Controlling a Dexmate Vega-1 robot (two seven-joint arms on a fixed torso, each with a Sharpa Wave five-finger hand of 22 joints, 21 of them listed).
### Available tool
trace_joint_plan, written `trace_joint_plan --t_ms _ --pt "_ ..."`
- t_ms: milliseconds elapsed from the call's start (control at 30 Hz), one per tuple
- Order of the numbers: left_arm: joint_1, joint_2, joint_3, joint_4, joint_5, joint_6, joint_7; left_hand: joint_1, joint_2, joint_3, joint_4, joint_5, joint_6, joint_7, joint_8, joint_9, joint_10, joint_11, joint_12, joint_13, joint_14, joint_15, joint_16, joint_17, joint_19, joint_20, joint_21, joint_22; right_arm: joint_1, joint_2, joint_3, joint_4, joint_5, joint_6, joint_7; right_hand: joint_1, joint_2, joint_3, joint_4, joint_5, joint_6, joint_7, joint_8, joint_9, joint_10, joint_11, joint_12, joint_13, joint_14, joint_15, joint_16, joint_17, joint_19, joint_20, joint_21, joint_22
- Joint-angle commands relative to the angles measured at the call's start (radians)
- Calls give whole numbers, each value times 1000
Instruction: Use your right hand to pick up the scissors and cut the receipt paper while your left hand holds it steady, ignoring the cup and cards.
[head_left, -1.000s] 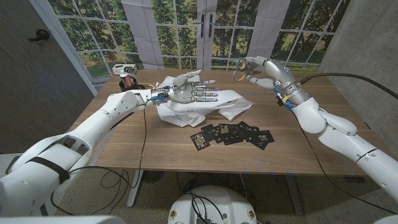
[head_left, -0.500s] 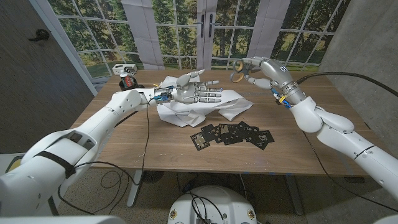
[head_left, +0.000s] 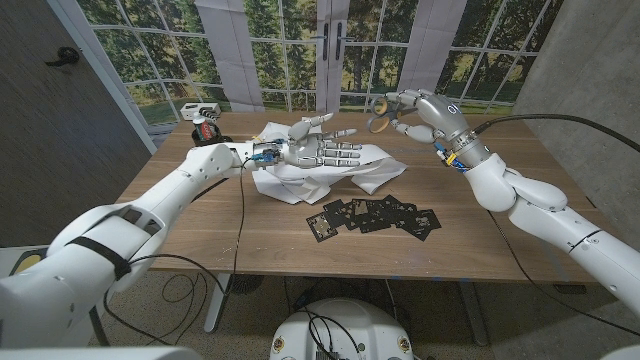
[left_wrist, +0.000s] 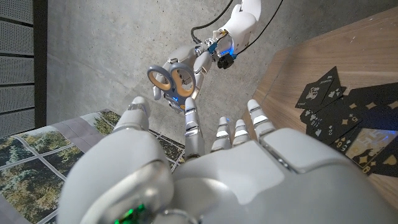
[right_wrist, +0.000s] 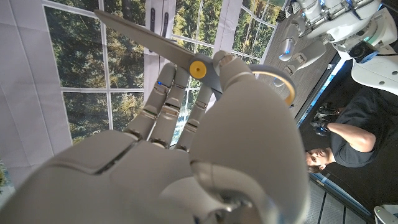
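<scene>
Scissors (head_left: 381, 118) still aloft in right hand (head_left: 412, 108)

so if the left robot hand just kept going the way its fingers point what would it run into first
Probably the scissors, held up by the right robot hand. The left robot hand, over the receipt paper, points toward them, though depth is unclear and it might pass below them.

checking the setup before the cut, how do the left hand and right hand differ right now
The left hand is spread over the receipt paper well above the table, holding nothing; the right hand is also raised above the table and grips the scissors. The left hand's fingers are apart and extended; the right hand's curl round the handles. Both are white five-finger hands.
</scene>
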Motion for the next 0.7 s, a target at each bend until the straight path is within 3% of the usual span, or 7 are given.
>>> trace_joint_plan --t_ms 33,700 --pt "-37 -48 22 83 29 -3 -58 10 3 3 -4 -2 0 -20 -3 3 -7 3 -1 1 -10 4 -1 4 -9 1 -7 3 15 -1 -20 -1 -9 -1 -11 11 11 34 0 4 5 -1 -2 6 65 -58 2 56 102 -234 -3 3 -3 -63 9 -1" --pt "-51 -82 28 122 64 -16 -98 15 6 4 -4 -2 1 -16 0 2 -11 3 1 1 -12 4 2 4 -12 2 -13 3 48 5 -51 24 -28 2 -15 12 10 37 -1 3 3 0 -3 6 62 -59 0 60 106 -234 -9 5 -12 -63 22 -1"
